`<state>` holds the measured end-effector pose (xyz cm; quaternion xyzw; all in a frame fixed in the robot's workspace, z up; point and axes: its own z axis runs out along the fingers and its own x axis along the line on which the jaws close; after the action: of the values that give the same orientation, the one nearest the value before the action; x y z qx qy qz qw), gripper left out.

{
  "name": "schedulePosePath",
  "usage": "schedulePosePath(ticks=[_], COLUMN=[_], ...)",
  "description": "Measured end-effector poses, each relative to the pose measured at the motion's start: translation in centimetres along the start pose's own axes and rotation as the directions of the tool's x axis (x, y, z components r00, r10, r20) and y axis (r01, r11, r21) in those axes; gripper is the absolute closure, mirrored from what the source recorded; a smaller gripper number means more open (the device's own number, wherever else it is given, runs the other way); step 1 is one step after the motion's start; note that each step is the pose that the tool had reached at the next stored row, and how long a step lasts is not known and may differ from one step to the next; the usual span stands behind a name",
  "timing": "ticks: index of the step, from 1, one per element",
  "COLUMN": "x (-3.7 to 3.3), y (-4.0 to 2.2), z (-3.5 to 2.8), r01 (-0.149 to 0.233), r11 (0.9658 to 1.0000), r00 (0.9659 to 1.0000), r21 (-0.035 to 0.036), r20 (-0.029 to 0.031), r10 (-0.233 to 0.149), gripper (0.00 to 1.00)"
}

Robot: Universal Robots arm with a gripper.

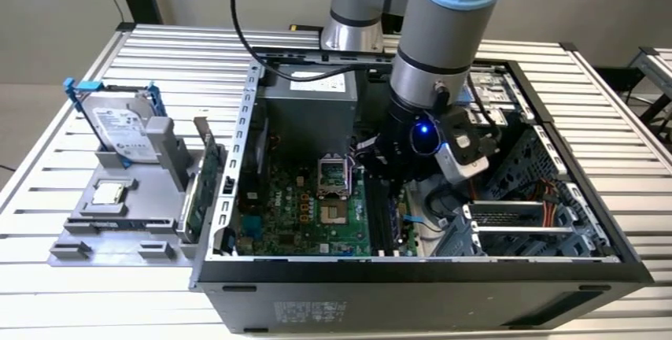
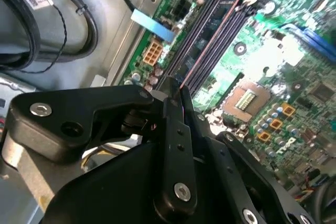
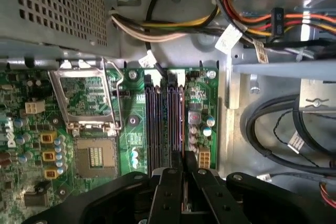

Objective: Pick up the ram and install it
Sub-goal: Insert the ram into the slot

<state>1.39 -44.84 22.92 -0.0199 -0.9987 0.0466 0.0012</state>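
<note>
Black gripper (image 3: pixel 185 182) sits low inside the open dark metal computer case (image 1: pixel 420 269), fingers (image 3: pixel 167 198) pinched narrow on the thin dark ram stick (image 3: pixel 185 162), seen edge-on in both wrist views. Ram hangs directly over the 4 parallel dark memory slots (image 3: pixel 165 124) on the green motherboard (image 3: pixel 94 124), beside the open silver processor socket (image 3: pixel 86 95).

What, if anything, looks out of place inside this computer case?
The processor socket stands out: its metal frame is flipped open and no chip sits in it. The memory slots beside it look empty too. Nothing looks spilled or broken.
</note>
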Motion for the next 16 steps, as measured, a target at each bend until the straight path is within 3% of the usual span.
schedulePosePath(ticks=[3,5,8,12,16], x=[0.00,0.00,0.03,0.01,0.01], y=[0.17,0.65,1.25,1.99,2.21], z=[-0.03,-0.07,-0.12,-0.14,0.00], r01=[0.000,0.000,-0.001,-0.002,-0.002], r11=[0.9985,0.9969,0.9957,0.9943,0.9939], r00=[1.0000,1.0000,1.0000,1.0000,0.9999], r21=[0.0543,0.0783,0.0930,0.1067,0.1105], r20=[0.0021,0.0036,0.0060,0.0091,0.0129], r10=[0.000,0.000,0.000,0.001,0.001], gripper=[1.00,1.00,1.00,1.00,1.00])
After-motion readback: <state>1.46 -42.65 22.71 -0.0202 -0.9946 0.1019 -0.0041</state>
